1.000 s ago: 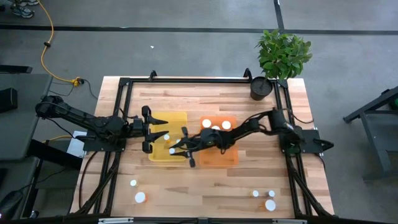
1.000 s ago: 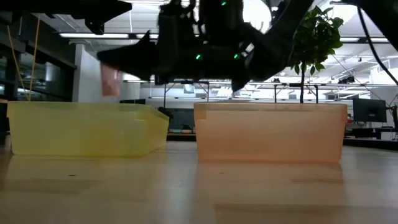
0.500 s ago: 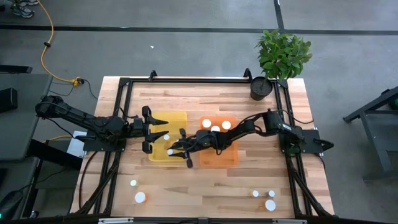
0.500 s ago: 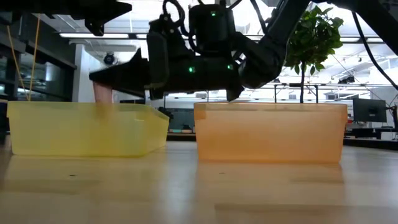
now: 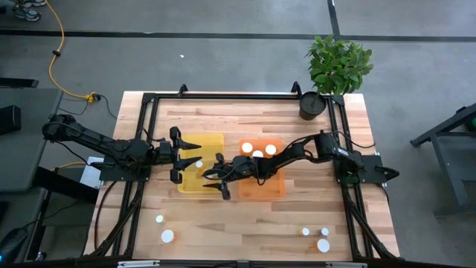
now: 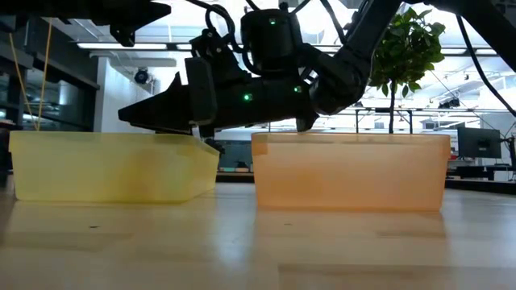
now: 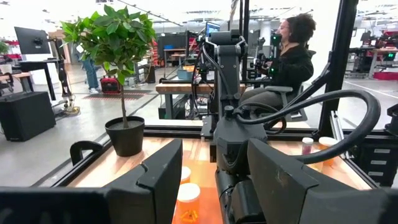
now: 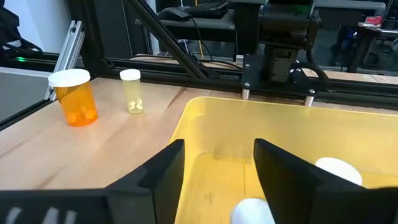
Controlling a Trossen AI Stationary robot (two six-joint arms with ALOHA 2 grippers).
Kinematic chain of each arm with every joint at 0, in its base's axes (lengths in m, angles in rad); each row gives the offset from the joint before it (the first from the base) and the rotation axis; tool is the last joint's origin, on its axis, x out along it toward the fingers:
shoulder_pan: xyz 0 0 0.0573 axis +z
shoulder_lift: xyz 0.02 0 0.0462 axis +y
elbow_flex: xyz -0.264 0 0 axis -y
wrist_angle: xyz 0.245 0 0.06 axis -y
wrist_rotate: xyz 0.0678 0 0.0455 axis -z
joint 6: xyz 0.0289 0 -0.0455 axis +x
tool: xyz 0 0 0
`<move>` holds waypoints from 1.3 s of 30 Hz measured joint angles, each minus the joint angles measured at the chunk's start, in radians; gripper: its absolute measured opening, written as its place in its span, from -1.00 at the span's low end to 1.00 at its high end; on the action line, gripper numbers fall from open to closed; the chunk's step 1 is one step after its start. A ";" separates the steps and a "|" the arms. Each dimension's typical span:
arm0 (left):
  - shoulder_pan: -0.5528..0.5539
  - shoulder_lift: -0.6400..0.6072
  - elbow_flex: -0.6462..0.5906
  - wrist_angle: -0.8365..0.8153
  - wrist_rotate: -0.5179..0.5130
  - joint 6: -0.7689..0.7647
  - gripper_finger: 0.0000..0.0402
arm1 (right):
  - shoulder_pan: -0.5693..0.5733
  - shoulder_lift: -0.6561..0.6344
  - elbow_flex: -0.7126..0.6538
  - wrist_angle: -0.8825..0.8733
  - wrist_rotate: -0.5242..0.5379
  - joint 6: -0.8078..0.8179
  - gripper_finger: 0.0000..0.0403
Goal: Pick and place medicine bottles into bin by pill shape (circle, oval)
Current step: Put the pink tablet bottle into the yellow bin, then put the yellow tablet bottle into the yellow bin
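The right gripper [image 5: 216, 177] is hovering, fingers apart and empty, over the yellow bin [image 5: 212, 140]; the left gripper [image 5: 175, 155] is waiting open beside it.

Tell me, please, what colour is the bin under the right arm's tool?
The bin is translucent yellow, best seen in the right wrist view, beneath the right tool.

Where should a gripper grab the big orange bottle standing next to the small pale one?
Probably round its cylindrical body just under the white cap, coming straight down. The big orange bottle stands upright, and the small pale bottle close beside it could be knocked by a sideways approach.
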 joint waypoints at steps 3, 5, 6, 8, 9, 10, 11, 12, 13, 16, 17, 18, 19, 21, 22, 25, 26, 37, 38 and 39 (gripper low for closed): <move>0.000 0.000 0.000 0.000 0.000 0.000 -0.16 | 0.000 0.000 0.000 0.000 0.000 0.000 -0.01; 0.000 0.000 0.000 0.000 0.000 0.000 -0.16 | 0.000 -0.007 0.000 -0.015 0.001 0.000 0.01; 0.000 0.000 0.000 0.000 0.000 0.000 -0.16 | 0.000 -0.016 -0.001 -0.031 0.001 -0.003 0.01; 0.000 0.000 0.000 0.000 0.000 0.000 -0.16 | 0.000 -0.044 -0.001 -0.081 0.001 -0.017 0.01; 0.000 0.000 0.000 0.000 0.000 0.000 -0.16 | 0.000 -0.060 -0.001 -0.104 0.001 -0.023 0.01; 0.000 0.000 0.000 0.000 0.000 0.000 -0.16 | 0.000 -0.080 -0.001 -0.135 0.001 -0.028 0.01; 0.000 0.000 0.000 0.000 0.001 0.000 -0.16 | 0.000 -0.100 -0.001 -0.173 0.001 -0.039 0.01; 0.000 0.000 0.000 0.000 0.001 0.000 -0.16 | 0.000 -0.122 -0.001 -0.221 0.001 -0.053 0.01; -0.001 0.000 0.000 0.000 0.001 0.000 -0.16 | 0.001 -0.147 -0.001 -0.276 0.001 -0.071 0.01; -0.001 0.000 0.000 0.000 0.001 -0.001 -0.16 | 0.002 -0.226 -0.005 -0.451 0.000 -0.123 0.01; -0.001 0.000 0.000 0.000 0.001 -0.001 -0.16 | 0.002 -0.256 -0.022 -0.488 0.001 -0.134 0.01; -0.001 0.000 0.000 0.000 0.001 0.000 -0.16 | 0.002 -0.283 -0.044 -0.501 0.001 -0.140 0.01; -0.001 0.000 0.000 -0.001 0.001 0.000 -0.16 | 0.002 -0.315 -0.078 -0.500 0.006 -0.141 0.01; -0.002 -0.006 0.000 -0.005 0.002 0.000 -0.16 | 0.002 -0.388 -0.169 -0.470 0.024 -0.140 0.01; -0.002 -0.008 0.000 -0.005 0.004 0.000 -0.16 | 0.002 -0.430 -0.224 -0.433 0.050 -0.140 0.01; -0.003 -0.018 0.000 -0.008 0.004 0.000 -0.16 | 0.002 -0.565 -0.405 -0.244 0.130 -0.128 0.01; -0.003 -0.021 0.000 -0.008 0.004 0.000 -0.16 | 0.002 -0.605 -0.462 -0.160 0.143 -0.120 0.01; -0.002 -0.022 0.000 0.005 0.039 0.026 -0.16 | 0.001 -0.772 -0.768 0.325 0.149 -0.045 0.01; -0.002 -0.022 0.000 0.006 0.039 0.026 -0.16 | 0.001 -0.772 -0.766 0.325 0.149 -0.045 0.01; -0.002 -0.022 0.000 0.006 0.039 0.026 -0.16 | 0.001 -0.771 -0.764 0.325 0.149 -0.045 0.01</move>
